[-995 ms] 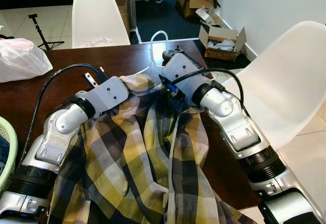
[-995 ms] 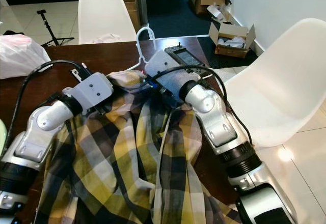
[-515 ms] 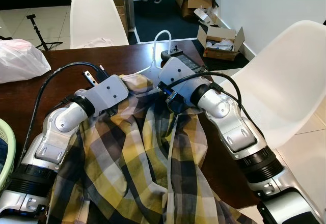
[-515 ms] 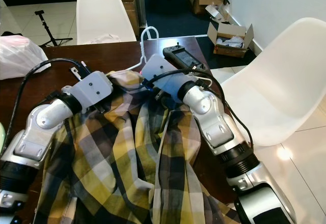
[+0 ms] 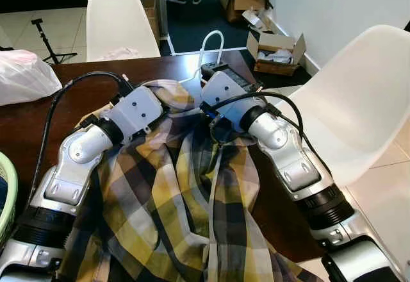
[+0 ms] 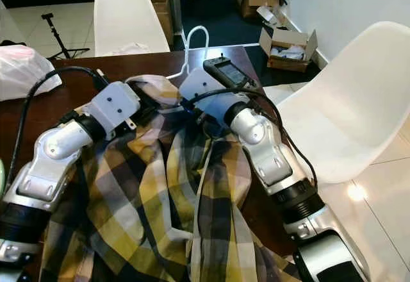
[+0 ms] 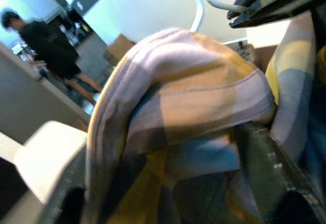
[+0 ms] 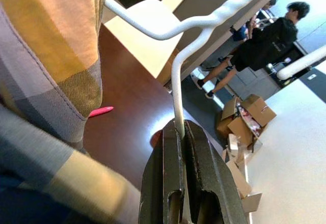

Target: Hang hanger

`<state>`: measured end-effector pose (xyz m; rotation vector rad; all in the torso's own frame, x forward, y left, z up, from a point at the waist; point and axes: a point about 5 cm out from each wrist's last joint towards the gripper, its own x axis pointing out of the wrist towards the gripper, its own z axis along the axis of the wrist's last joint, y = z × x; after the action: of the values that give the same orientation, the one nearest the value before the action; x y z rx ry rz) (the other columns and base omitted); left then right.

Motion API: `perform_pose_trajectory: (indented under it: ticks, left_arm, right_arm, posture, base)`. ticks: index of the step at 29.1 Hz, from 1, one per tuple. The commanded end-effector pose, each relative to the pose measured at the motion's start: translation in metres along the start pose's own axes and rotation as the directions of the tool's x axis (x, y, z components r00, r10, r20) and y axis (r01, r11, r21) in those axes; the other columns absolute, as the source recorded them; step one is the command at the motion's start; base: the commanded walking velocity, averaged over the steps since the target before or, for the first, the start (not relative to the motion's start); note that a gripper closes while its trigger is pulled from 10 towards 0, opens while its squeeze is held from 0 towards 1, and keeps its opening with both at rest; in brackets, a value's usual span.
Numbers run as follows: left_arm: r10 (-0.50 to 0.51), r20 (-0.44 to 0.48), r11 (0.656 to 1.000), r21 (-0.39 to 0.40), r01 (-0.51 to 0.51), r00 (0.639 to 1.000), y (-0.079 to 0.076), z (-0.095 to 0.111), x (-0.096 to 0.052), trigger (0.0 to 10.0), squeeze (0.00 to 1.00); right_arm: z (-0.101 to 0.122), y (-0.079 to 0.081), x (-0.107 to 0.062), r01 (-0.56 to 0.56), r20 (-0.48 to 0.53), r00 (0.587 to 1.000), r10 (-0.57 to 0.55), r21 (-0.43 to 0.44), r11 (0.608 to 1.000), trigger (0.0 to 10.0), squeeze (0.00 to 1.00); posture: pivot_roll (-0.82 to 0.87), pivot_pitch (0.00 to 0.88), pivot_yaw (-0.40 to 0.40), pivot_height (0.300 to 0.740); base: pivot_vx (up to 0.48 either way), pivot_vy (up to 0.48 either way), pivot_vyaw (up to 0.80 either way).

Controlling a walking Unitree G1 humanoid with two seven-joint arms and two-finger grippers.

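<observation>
Brown table (image 5: 96,80), hanger (image 5: 209,48) hook upright

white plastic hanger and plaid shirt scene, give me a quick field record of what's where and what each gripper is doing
hanger: white plastic hanger, hook rising above the shirt collar at the table's far edge
shirt: yellow, grey and black plaid shirt, spread over the dark brown wooden table
right gripper: right gripper, fingers shut on the hanger's thin white bar
left gripper: left gripper, buried in the shirt's collar fabric; finger state unclear
surroundings: white moulded chair at the robot's right, white plastic bag on the table at its left
person: standing in the background
</observation>
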<state>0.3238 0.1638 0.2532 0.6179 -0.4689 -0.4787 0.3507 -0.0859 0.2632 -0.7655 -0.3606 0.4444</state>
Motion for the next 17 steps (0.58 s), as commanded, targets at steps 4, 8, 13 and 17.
perform_pose_trajectory:
  ticks: [4, 8, 13, 17]
  left_arm:
    - [-0.052, 0.015, 0.986, -0.157, 0.054, 0.999, -0.003, 0.001, -0.012, 10.0, 1.0]
    - [-0.051, 0.02, 0.982, -0.182, 0.054, 0.998, 0.0, 0.003, -0.016, 10.0, 1.0]
    - [-0.006, -0.024, 0.98, -0.198, 0.001, 1.0, 0.005, 0.0, -0.029, 10.0, 1.0]
    - [0.034, -0.035, 0.966, -0.254, -0.041, 0.999, -0.004, 0.0, -0.035, 10.0, 1.0]
  right_arm:
    - [0.001, -0.016, -0.001, 0.075, 0.015, 0.997, -0.075, -0.03, 0.997, 0.0, 0.0]
    - [-0.003, -0.019, -0.002, 0.087, 0.002, 0.996, -0.087, -0.044, 0.995, 0.0, 0.0]
    - [-0.015, -0.035, -0.006, 0.162, -0.047, 0.985, -0.165, -0.069, 0.984, 0.0, 0.0]
    - [-0.021, -0.045, -0.007, 0.211, -0.075, 0.973, -0.217, -0.074, 0.975, 0.0, 0.0]
  posture:
    - [0.0, 0.167, 0.002, 0.74]
    - [0.0, 0.168, 0.001, 0.74]
    - [0.01, 0.171, 0.0, 0.74]
    - [0.01, 0.173, -0.001, 0.74]
  base:
    - [0.0, 0.0, 0.0]
    - [0.0, 0.0, 0.0]
    - [0.0, 0.0, 0.0]
    - [0.0, 0.0, 0.0]
